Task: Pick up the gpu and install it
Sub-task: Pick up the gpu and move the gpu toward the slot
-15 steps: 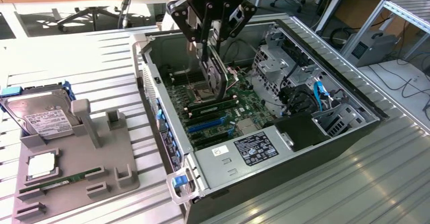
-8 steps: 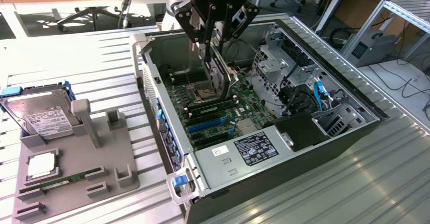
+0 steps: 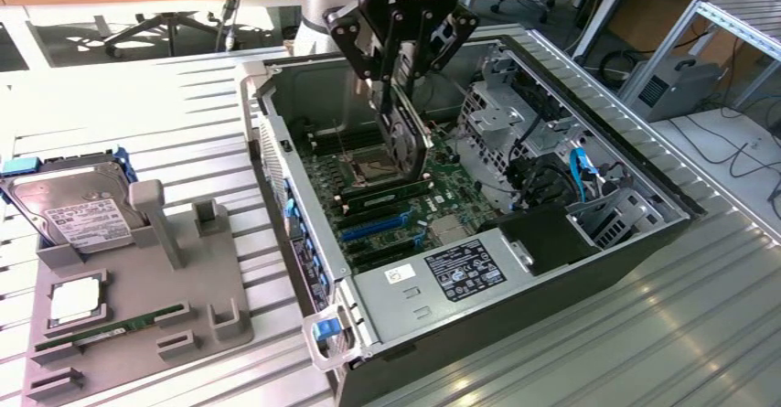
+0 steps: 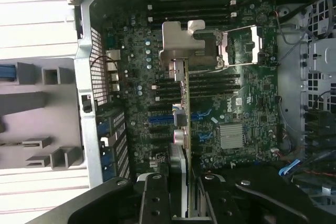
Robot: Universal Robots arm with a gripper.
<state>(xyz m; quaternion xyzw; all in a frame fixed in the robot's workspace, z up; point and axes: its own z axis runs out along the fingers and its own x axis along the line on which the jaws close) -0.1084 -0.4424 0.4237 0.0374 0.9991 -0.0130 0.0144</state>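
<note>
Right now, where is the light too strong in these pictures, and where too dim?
Exterior view: the table glares nearly white at the exterior view's left; the computer case is shaded inside. Wrist view: the table washes out white too, and the hand gripping the card is a dark shape.

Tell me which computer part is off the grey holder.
The gpu: the pincer grips it on edge over the motherboard inside the open case. The hard drive and the green RAM stick sit in the grey holder.
</note>
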